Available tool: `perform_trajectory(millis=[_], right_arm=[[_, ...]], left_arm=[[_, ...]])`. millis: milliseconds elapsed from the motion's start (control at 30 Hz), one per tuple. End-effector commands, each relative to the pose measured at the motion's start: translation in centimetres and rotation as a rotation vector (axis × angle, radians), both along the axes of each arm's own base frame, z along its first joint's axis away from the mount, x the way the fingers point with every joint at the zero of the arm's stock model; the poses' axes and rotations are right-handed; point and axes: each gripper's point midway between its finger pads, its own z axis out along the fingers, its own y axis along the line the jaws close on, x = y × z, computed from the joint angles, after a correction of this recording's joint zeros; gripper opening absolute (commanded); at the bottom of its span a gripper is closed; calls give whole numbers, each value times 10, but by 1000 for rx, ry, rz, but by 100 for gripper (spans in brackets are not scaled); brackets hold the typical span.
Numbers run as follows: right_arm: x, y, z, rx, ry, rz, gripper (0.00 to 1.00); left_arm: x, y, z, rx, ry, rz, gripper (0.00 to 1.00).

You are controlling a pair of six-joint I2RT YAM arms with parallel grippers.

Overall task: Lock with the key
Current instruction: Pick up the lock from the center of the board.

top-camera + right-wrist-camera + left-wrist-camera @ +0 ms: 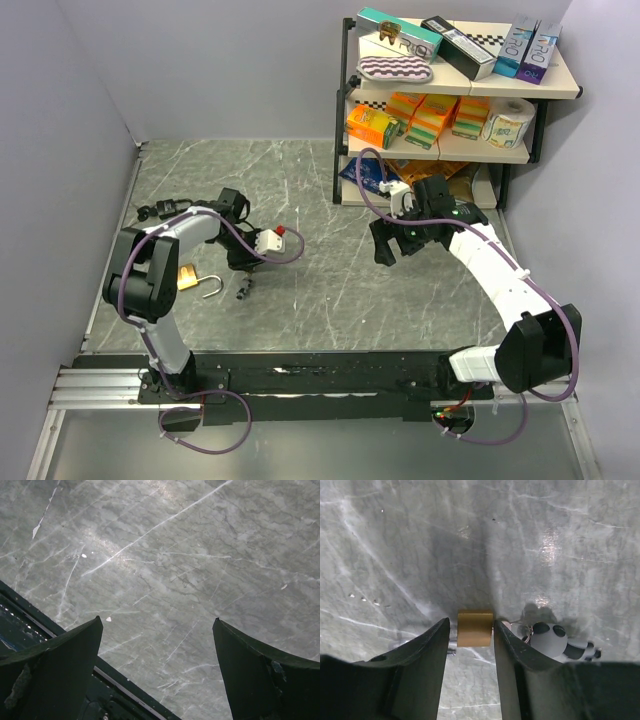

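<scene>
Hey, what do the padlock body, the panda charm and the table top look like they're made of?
Padlock body: looks like brass, golden with a dull satin face. Panda charm: probably moulded plastic or rubber, smooth black and white with soft highlights. Table top: grey marble look with white veins, glossy reflections; possibly laminate or film.

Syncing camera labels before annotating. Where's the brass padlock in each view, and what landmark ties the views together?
Top external: padlock left of centre, lying on the grey veined tabletop.
Left wrist: lower centre, its brass body inside the left gripper.
Right wrist: not in it.
Shared landmark: the grey veined tabletop, visible in all three views.
</scene>
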Motion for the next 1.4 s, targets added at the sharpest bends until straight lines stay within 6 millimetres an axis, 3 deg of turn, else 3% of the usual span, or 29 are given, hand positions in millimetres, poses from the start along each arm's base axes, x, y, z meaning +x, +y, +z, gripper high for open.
perform_trajectory(millis=[0, 367, 567, 667, 800, 900, 1067, 1167, 1367], right_arm=[[6, 3, 12, 7, -19, -12, 100], [4, 5, 10, 17, -7, -3, 100], [4, 8, 12, 27, 6, 6, 100], [5, 7, 12, 23, 4, 5, 100], [6, 7, 11, 21, 1, 0, 100], [7, 9, 10, 33, 3, -6, 100], [8, 15, 11, 65, 19, 3, 100], [11, 21, 12, 86, 33, 2, 100], [24, 35, 17, 181, 14, -43, 100]], left_arm=[[2, 2, -8, 18, -8, 13, 46], [0, 5, -18, 65, 54, 52, 46], [0, 6, -23, 94, 74, 67, 54], [-1, 7, -27, 114, 72, 86, 50], [-1, 4, -27, 125, 69, 101, 36], [-6, 0, -18, 108, 101, 112, 22], [-7, -10, 6, 39, 96, 149, 14], [-2, -16, 19, 7, 95, 218, 2], [15, -38, 54, -127, 150, 505, 1]])
